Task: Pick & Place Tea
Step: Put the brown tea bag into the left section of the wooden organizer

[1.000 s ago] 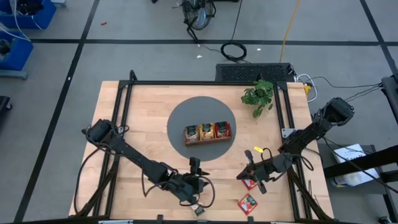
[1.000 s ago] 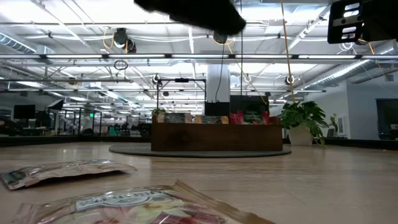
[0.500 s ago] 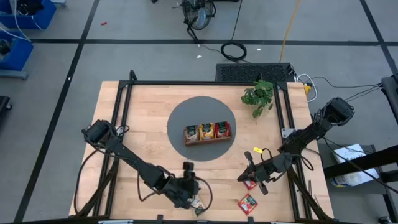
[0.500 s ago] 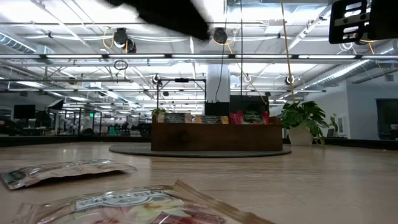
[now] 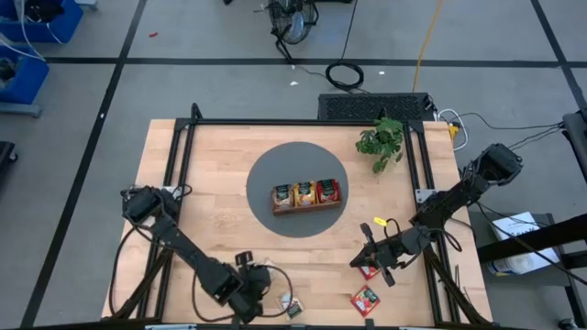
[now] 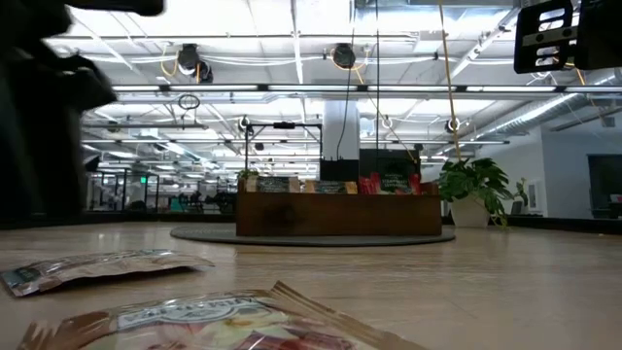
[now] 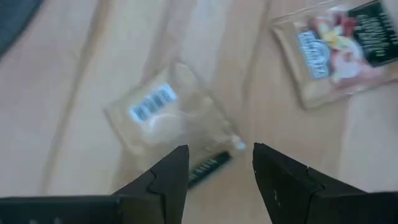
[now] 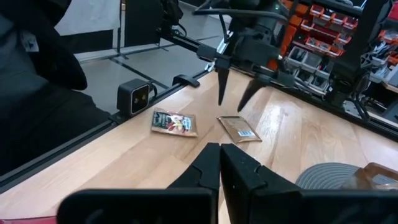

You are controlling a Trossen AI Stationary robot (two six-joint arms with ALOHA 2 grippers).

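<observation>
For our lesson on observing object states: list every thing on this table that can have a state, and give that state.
Left gripper: fingers open, empty, above the face-down packet.
Right gripper: fingers shut, holding nothing.
Pale square tea packet with barcode: flat, face down, ungripped.
Pale printed tea packet: flat, face up.
Red tea packet: flat on the table.
Brown wooden tray: all three compartments filled.

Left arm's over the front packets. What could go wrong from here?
The open left gripper hangs over a tea packet lying flat, barcode up: fingers may push it rather than pinch. It lies near the table's front edge, so a shove might send it off. A second packet nearby could get dragged.
</observation>
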